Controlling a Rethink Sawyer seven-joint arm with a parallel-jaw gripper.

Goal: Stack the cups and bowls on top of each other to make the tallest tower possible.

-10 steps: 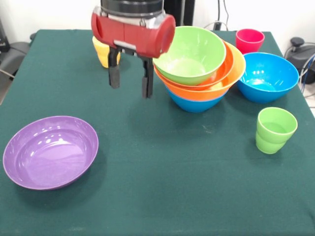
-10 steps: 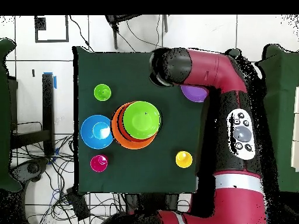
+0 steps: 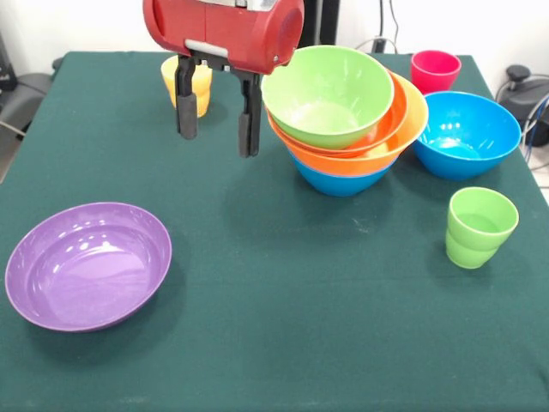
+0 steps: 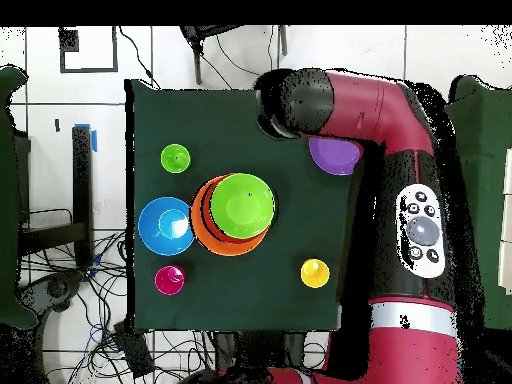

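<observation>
Gripper: released, both fingers apart and holding nothing, suspended over the green tabletop beside the tower, in front of the yellow cup.

Tower: four nested bowls, leaning. From bottom: blue, yellow-orange, orange-red, lime green bowl on top. The lime green bowl is empty.

Loose containers, all upright and empty:
- Purple bowl: by the front view's left edge, toward the near corner.
- Blue bowl: just beside the tower, toward the right edge.
- Light green cup: near the right edge, apart from the blue bowl.
- Red-pink cup: at the far right corner.
- Yellow cup: near the far edge, partly hidden by the gripper.

Open room: the near half of the worktop between purple bowl and light green cup is bare.

Count visible: six bowls, three cups.
</observation>
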